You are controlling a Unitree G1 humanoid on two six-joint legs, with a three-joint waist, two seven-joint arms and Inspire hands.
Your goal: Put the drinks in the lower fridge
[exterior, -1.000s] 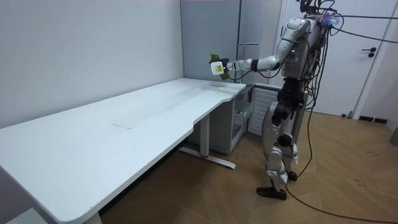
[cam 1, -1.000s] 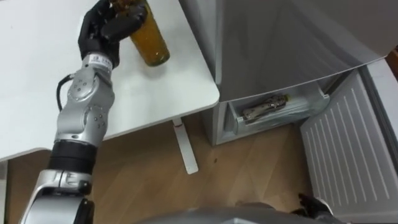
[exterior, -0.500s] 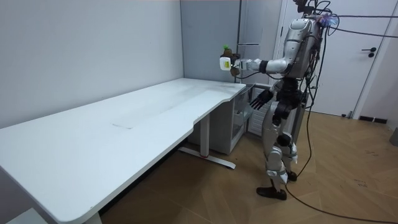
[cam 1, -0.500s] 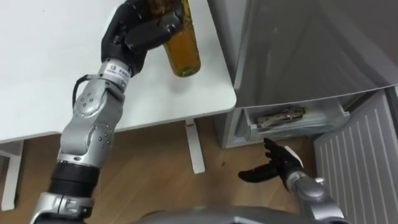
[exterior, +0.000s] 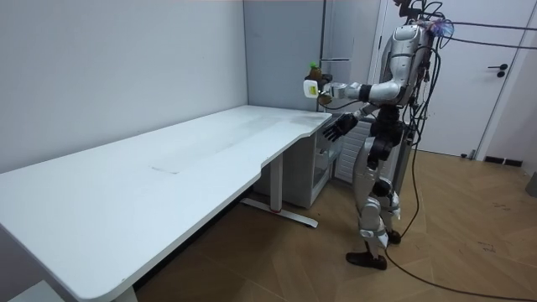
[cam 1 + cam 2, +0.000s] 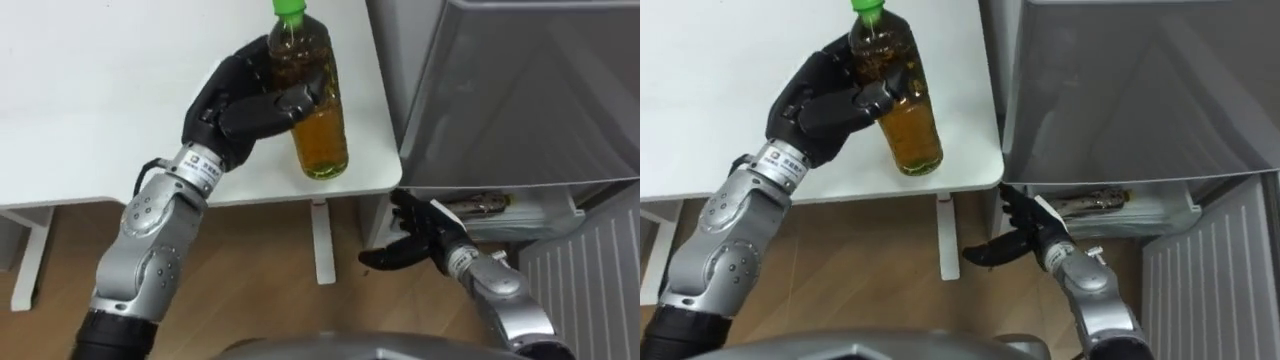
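I've swung my left hand (image 6: 235, 110), fingers wrapped round the tea bottle (image 6: 322, 140), to the worktop (image 6: 90, 110) corner, with the bottle upright, cap up. My right hand (image 6: 425, 240), fingers spread, has come up below it, nearer the open lower fridge (image 6: 545, 212).

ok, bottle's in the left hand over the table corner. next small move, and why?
Probably carry the bottle right and down, off the table corner, toward the open lower fridge drawer. The left hand is curled round it, upright above the tabletop; the drawer lies lower, to the right. The right hand is open near the drawer, so a handover is possible too.
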